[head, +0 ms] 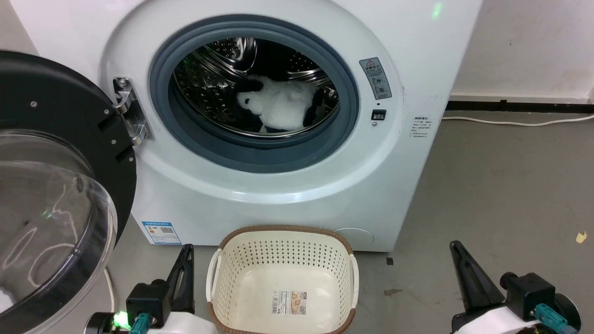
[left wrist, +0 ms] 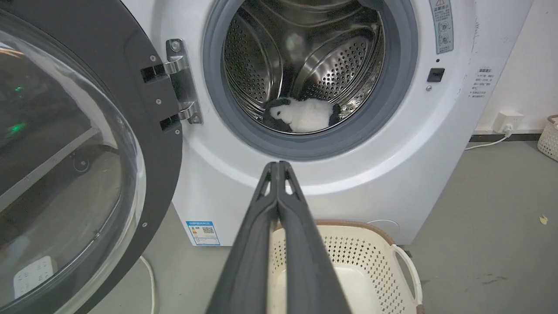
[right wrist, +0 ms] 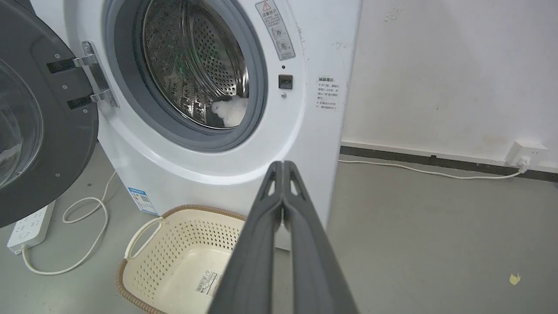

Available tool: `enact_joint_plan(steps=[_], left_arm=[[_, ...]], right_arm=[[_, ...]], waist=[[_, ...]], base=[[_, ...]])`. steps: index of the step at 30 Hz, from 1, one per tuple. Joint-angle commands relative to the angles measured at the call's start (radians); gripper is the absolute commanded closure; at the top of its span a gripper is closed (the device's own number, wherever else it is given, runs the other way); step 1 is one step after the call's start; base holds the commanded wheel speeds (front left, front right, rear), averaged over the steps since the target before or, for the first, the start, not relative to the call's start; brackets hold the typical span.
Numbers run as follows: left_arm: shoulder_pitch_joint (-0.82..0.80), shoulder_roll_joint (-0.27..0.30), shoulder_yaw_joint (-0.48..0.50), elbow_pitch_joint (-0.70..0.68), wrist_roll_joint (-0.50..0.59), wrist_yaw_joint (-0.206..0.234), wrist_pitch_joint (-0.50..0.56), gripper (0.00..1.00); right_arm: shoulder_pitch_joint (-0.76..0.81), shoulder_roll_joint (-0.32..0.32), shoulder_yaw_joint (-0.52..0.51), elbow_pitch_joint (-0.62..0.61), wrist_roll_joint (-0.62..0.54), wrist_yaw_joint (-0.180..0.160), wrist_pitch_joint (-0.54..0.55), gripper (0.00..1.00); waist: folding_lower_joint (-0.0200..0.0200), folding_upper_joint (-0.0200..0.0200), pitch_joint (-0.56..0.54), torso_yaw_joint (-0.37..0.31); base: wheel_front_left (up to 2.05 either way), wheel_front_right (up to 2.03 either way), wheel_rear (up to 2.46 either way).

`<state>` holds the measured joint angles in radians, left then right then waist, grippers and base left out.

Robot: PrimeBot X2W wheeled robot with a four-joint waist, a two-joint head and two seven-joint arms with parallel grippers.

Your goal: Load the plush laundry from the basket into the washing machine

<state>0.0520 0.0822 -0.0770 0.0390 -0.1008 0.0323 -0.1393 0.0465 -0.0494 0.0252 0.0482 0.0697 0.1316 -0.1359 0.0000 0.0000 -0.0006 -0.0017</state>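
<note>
At far left, door point(head: 55, 185) swung open; left gripper point(left wrist: 277, 165), jaws together, just beside basket point(head: 283, 229) on floor point(head: 510, 185). Centre: washing machine point(head: 408, 185), plush laundry point(head: 283, 109) lying in its drum point(head: 209, 83). Far right: right gripper point(right wrist: 282, 163), jaws together, apart from basket.

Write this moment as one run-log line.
plush toy: inside washer drum | basket: empty, on floor | door: open | left jaws: shut | right jaws: shut
</note>
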Motion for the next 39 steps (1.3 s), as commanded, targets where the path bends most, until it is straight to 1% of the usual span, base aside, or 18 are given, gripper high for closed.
enact_joint_plan(steps=[1, 39], left_arm=[[-0.018, -0.002, 0.007, -0.007, 0.01, -0.002, 0.01, 1.0], [-0.038, -0.02, 0.049, -0.026, 0.064, -0.02, 0.087, 1.0]], right_arm=[[-0.02, 0.0, -0.003, -0.008, -0.007, 0.0, 0.005, 1.0], [-0.036, -0.001, -0.016, -0.032, -0.045, -0.001, 0.083, 1.0]], waist=[[0.0, 0.0, 0.0, 0.0], [0.0, 0.0, 0.0, 0.001]], base=[[0.0, 0.0, 0.0], [0.0, 0.0, 0.0]])
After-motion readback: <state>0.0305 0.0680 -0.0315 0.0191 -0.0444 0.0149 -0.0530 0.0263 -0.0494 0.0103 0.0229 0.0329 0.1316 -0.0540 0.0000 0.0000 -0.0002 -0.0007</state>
